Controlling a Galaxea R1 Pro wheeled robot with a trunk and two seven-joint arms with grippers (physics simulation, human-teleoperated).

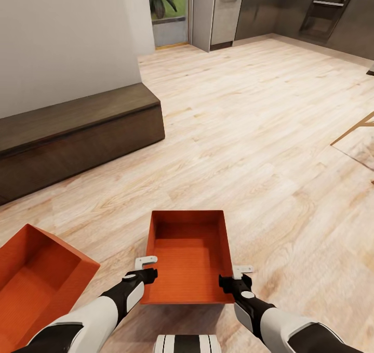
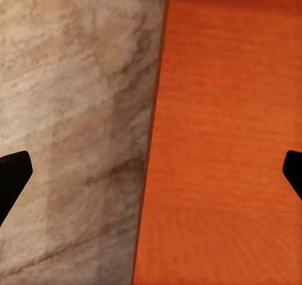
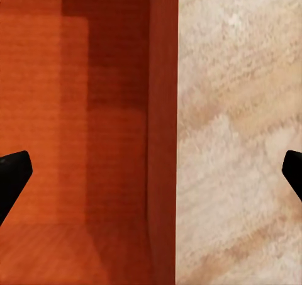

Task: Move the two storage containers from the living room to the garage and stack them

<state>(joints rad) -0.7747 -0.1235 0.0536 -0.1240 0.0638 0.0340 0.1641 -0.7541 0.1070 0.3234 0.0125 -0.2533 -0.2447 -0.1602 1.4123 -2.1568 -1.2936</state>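
Note:
One orange-red storage container (image 1: 189, 257) sits low in the middle of the head view on the light wood plank floor (image 1: 249, 134), its open top facing up. My left gripper (image 1: 146, 270) is open and straddles its left wall (image 2: 154, 140). At the opposite wall (image 3: 162, 134) my right gripper (image 1: 240, 276) is also open, one finger inside the bin and one outside. The dark fingertips (image 2: 12, 178) (image 3: 12, 178) stand far apart in both wrist views. A second identical container (image 1: 36, 275) lies at the lower left beside my left arm, turned at an angle.
A long dark wooden bench (image 1: 78, 129) runs along the white wall on the left. Kitchen cabinets with a dishwasher (image 1: 226, 15) and an oven (image 1: 324, 12) line the back. A wooden furniture leg (image 1: 356, 127) pokes in at the right. Wide open floor lies ahead.

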